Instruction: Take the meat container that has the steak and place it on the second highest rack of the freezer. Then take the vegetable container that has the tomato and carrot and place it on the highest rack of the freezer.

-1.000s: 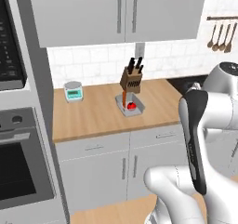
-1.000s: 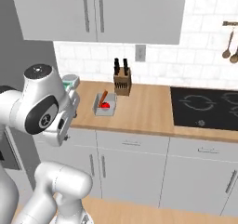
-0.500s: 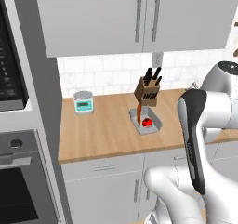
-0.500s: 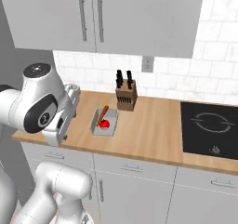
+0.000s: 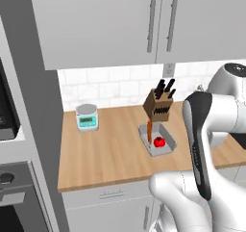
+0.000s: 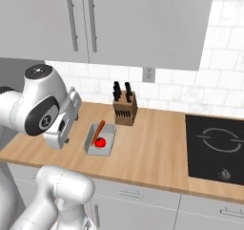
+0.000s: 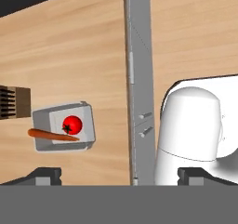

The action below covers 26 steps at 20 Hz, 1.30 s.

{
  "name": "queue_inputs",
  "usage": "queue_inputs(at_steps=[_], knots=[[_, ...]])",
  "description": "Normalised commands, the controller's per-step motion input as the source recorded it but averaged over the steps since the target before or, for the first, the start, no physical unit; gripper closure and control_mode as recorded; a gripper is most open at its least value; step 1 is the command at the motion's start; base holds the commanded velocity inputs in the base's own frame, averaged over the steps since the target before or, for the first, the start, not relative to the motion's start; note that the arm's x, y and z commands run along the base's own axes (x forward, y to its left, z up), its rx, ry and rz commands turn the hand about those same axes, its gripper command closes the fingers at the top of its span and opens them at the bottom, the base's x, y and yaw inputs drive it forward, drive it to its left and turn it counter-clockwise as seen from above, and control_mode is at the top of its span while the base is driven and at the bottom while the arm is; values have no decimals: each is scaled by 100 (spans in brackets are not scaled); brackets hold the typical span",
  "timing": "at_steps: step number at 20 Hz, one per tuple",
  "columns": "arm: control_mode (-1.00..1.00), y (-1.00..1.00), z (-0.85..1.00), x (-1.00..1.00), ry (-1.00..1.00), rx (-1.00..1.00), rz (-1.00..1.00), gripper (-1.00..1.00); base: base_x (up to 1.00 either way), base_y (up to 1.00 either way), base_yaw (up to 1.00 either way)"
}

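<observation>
On the wooden surface (image 5: pixel 110 149) sits a shallow grey vegetable container (image 5: pixel 167 148), just in front of a brown knife block (image 5: pixel 157 108) that stands near the white tiled wall. Inside the container a glossy red tomato (image 5: pixel 159 141) with a small green top lies beside a slim orange carrot (image 5: pixel 150 129); the carrot's far end reaches over the container's edge toward the knife block. From the right base view, the same container (image 6: pixel 107 144) holds the tomato (image 6: pixel 99 141) and the carrot (image 6: pixel 98 129), with the knife block (image 6: pixel 125 109) just behind and to the right, and a black cooktop (image 6: pixel 217 148) set into the surface well off to the right. A small round kitchen scale (image 5: pixel 87 117) with a pale green display stands apart at the left of the surface, close to the wall. Grey upper cabinets (image 5: pixel 110 24) with long bar handles hang above.

Seen from the hand view, the gripper (image 7: pixel 120 174) looks down past the surface's front edge, its fingertips (image 7: pixel 44 173) spread wide apart with nothing between them. The container (image 7: pixel 86 125), tomato (image 7: pixel 72 124) and carrot (image 7: pixel 52 135) lie well away from the fingertips, to the upper left, beside the knife block (image 7: pixel 14 102).
</observation>
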Motion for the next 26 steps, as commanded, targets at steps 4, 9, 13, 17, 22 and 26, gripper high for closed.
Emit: queue_inputs(at_steps=[4, 9, 13, 17, 22, 26], knots=[[100, 0, 0, 0, 0, 0, 0, -100, 30, -14, 0], [100, 0, 0, 0, 0, 0, 0, -100, 4, -11, 0], [-100, -16, -8, 5, 0, 0, 1, -100, 4, -3, 0], [-100, -51, -42, 41, 1, 0, 9, -100, 0, 0, 0], [-100, -44, -69, 71, 9, 0, 14, -100, 0, 0, 0], [-100, -3, -93, 53, 5, 0, 14, -100, 0, 0, 0]])
